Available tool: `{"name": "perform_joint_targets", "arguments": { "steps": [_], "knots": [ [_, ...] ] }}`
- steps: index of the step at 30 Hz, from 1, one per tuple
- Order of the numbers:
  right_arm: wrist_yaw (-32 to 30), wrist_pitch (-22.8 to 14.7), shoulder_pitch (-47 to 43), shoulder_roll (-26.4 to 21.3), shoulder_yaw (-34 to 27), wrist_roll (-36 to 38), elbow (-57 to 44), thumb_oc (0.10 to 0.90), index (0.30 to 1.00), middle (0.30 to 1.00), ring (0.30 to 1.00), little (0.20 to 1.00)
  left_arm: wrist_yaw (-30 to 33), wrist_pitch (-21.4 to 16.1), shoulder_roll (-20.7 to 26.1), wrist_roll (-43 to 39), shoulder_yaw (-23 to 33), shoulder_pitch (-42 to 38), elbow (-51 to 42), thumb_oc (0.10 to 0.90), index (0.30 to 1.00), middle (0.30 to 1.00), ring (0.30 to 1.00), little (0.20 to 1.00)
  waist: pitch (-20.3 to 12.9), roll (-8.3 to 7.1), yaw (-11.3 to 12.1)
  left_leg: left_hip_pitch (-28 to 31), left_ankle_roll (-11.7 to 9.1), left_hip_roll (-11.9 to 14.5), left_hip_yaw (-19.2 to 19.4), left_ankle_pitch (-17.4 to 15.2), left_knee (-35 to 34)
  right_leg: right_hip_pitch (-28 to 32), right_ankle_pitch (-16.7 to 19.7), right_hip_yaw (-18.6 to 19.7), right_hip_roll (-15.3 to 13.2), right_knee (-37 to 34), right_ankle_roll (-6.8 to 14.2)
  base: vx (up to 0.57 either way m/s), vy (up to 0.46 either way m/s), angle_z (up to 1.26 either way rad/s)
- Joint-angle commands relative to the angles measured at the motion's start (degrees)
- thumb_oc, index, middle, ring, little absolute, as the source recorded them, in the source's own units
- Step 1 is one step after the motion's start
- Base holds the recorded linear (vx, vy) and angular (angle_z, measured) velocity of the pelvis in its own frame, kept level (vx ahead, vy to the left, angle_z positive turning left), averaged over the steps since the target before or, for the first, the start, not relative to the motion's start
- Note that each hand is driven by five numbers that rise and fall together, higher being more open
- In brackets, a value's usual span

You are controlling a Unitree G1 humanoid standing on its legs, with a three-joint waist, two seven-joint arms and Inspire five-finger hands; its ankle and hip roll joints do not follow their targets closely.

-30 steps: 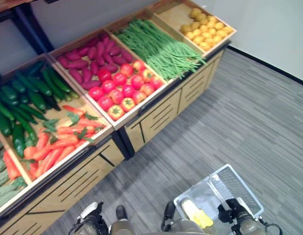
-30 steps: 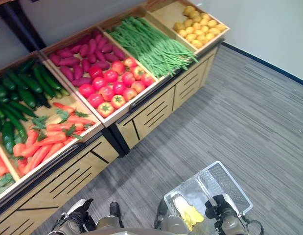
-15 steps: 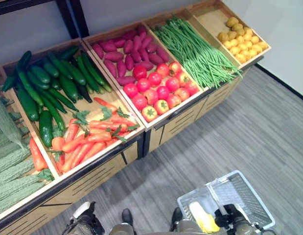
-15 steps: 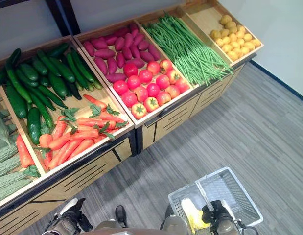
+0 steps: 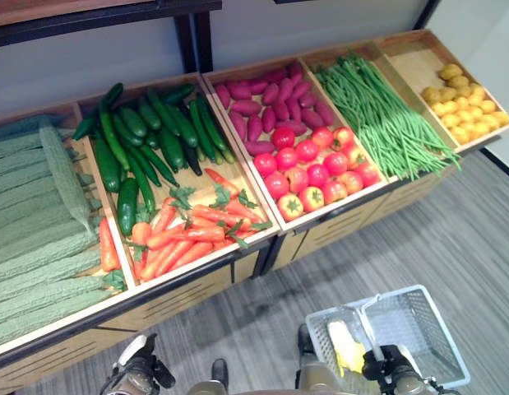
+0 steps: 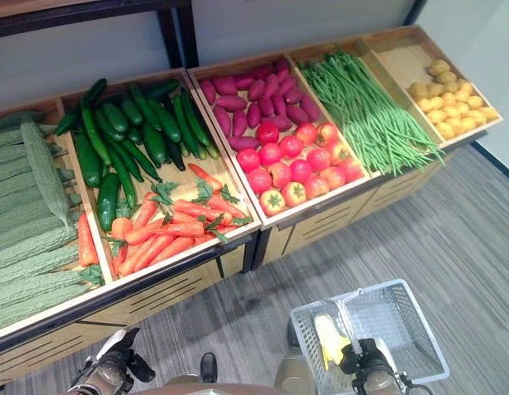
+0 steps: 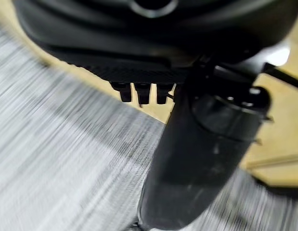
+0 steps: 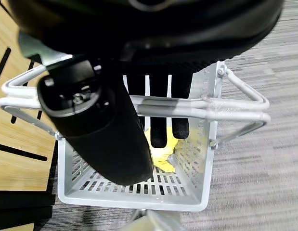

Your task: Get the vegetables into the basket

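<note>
Along wooden display, left to right: bitter gourds [image 5: 32, 222], cucumbers [image 5: 147, 140], carrots [image 5: 184, 234], sweet potatoes [image 5: 266, 103], tomatoes [image 5: 316, 169], green beans [image 5: 390, 123], yellow produce [image 5: 464, 103], possibly potatoes. Left hand [image 6: 102, 374] low near floor, grip cannot be judged. Right hand [image 8: 158, 106] curled round handle of white basket [image 5: 418, 325]; crumpled yellow and white item inside.

Across the earlier pictures the whole head view has swung along the wooden produce stand [image 5: 238, 271], bringing in the pale green ridged gourds [image 5: 32, 222] and carrying the yellow potatoes [image 5: 466, 107] to the edge.
</note>
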Motion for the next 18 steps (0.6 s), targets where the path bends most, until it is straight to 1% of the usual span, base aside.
{"name": "perform_joint_targets", "arguments": {
  "steps": [1,2,3,4,5,9,10,11,12,13,14,15,17,18],
  "knots": [
    [-0.40,-0.61,-0.80,-3.96,-1.46,1.80,0.45,0.400,0.300,0.300,0.300,0.300,0.28,-1.57,1.56,-4.16,2.84,-1.86,1.00,0.900,1.000,1.000,1.000,1.000,0.84,1.26,-0.36,-4.19,-3.75,6.51,1.06,2.08,0.04,0.69,-4.54,-1.13,1.79,3.74,1.76,0.05,-0.222,0.50],
    [-0.40,-0.61,-0.80,-3.97,-1.44,1.80,0.45,0.400,0.300,0.300,0.300,0.300,0.28,-1.57,1.56,-4.16,2.86,-1.84,0.99,0.900,1.000,1.000,1.000,1.000,0.83,1.28,-0.43,-4.21,-3.76,6.53,1.00,2.08,0.04,0.75,-4.51,-1.20,1.81,3.67,1.75,0.04,-0.139,-0.02],
    [-0.28,-0.67,-0.80,-4.31,-0.93,1.18,0.51,0.400,0.300,0.300,0.300,0.300,0.46,-1.56,1.43,-6.26,4.93,-1.65,1.83,0.900,1.000,1.000,1.000,1.000,0.50,1.40,-0.20,-4.17,-4.31,7.23,1.07,2.31,0.04,1.67,-4.41,-2.03,2.39,2.42,1.52,0.07,-0.214,0.08],
    [-0.41,-0.69,-1.05,-4.65,-0.25,0.11,0.02,0.400,0.300,0.300,0.300,0.300,1.30,-1.71,0.26,-12.07,9.29,-1.47,2.76,0.900,1.000,1.000,1.000,1.000,-0.39,1.76,-0.03,-4.28,-5.34,8.37,1.47,2.95,0.04,3.28,-4.38,-3.16,3.21,0.03,1.07,0.08,-0.277,0.13],
    [-0.62,-0.56,-1.21,-4.86,-0.05,-0.58,0.46,0.400,0.300,0.300,0.300,0.300,2.63,-2.23,-0.96,-16.91,12.49,-1.49,2.93,0.900,1.000,1.000,1.000,1.000,-0.88,2.01,0.27,-4.24,-5.74,8.93,1.65,3.14,0.04,3.55,-4.95,-3.74,3.60,0.03,0.91,0.07,-0.215,0.08],
    [-1.86,-0.34,-1.20,-4.46,0.34,-2.02,0.91,0.400,0.300,0.300,0.300,0.300,9.24,-5.18,-2.87,-31.62,22.72,-1.74,2.84,0.900,1.000,1.000,1.000,1.000,-1.68,2.08,0.67,-3.86,-6.26,9.55,1.85,3.30,0.04,4.60,-5.59,-4.58,3.88,0.03,0.58,0.03,-0.064,-0.04],
    [-2.77,-0.47,-0.66,-4.15,0.42,-2.63,0.74,0.400,0.300,0.300,0.300,0.300,13.61,-7.02,-2.31,-35.57,27.30,-1.56,1.88,0.900,1.000,1.000,1.000,1.000,-1.99,1.97,0.80,-3.38,-6.39,9.66,1.84,3.07,0.04,5.34,-5.89,-4.89,3.76,0.03,0.50,0.06,-0.012,-0.01],
    [-2.97,-0.53,-0.35,-4.14,0.43,-2.76,0.97,0.400,0.300,0.300,0.300,0.300,16.18,-8.24,-0.99,-39.56,31.28,-1.43,1.91,0.900,1.000,1.000,1.000,1.000,-2.39,2.01,0.96,-2.93,-6.43,9.56,1.86,2.71,0.04,5.74,-6.05,-5.00,3.63,0.03,0.64,0.05,0.001,0.01],
    [-2.89,-0.46,-0.27,-4.25,0.44,-2.72,0.98,0.400,0.300,0.300,0.300,0.300,17.24,-8.54,0.00,-41.75,33.54,-1.48,2.30,0.900,1.000,1.000,1.000,1.000,-2.55,2.06,1.11,-2.76,-6.44,9.54,1.93,2.56,0.04,5.85,-6.08,-5.13,3.52,0.03,0.71,0.00,0.000,0.00],
    [-2.78,-0.47,-0.29,-4.36,0.57,-2.77,0.95,0.400,0.300,0.300,0.300,0.300,17.00,-8.23,1.09,-43.37,35.34,-1.37,3.68,0.900,1.000,1.000,1.000,1.000,-2.62,2.07,1.07,-2.52,-6.46,9.42,2.00,2.38,0.04,6.00,-6.04,-5.11,3.45,0.03,0.77,0.00,0.000,0.00],
    [-2.51,-0.41,-0.17,-4.43,0.84,-2.84,0.75,0.400,0.300,0.300,0.300,0.300,17.92,-8.84,3.11,-46.05,37.94,-1.37,5.13,0.900,1.000,1.000,1.000,1.000,-2.88,2.06,1.11,-2.25,-6.53,9.35,2.22,2.22,0.04,6.12,-6.00,-5.02,3.39,0.03,0.86,0.03,0.026,0.00],
    [-2.25,-0.37,-0.05,-4.65,1.16,-2.89,0.63,0.400,0.300,0.300,0.300,0.300,18.68,-9.07,4.85,-46.69,39.33,-1.32,5.90,0.900,1.000,1.000,1.000,1.000,-3.13,2.07,1.21,-2.04,-6.55,9.26,2.27,2.01,0.04,6.18,-5.96,-4.97,3.31,0.03,0.93,0.03,0.032,-0.01],
    [-1.91,-0.34,-0.06,-5.03,1.73,-3.10,0.66,0.400,0.300,0.300,0.300,0.300,18.85,-8.44,8.07,-46.50,40.30,-1.53,7.30,0.900,1.000,1.000,1.000,1.000,-3.41,2.08,1.15,-1.71,-6.56,9.07,2.44,1.71,0.04,6.29,-5.78,-4.92,3.06,0.03,1.17,0.01,0.031,-0.05],
    [-1.90,-0.33,-0.07,-4.96,1.77,-3.10,0.65,0.400,0.300,0.300,0.300,0.300,18.77,-8.44,8.22,-46.51,40.33,-1.57,7.43,0.900,1.000,1.000,1.000,1.000,-3.40,2.00,1.13,-1.70,-6.55,9.05,2.46,1.70,0.04,6.30,-5.78,-4.91,3.05,0.03,1.18,0.00,0.029,-0.12]
  ]
}}
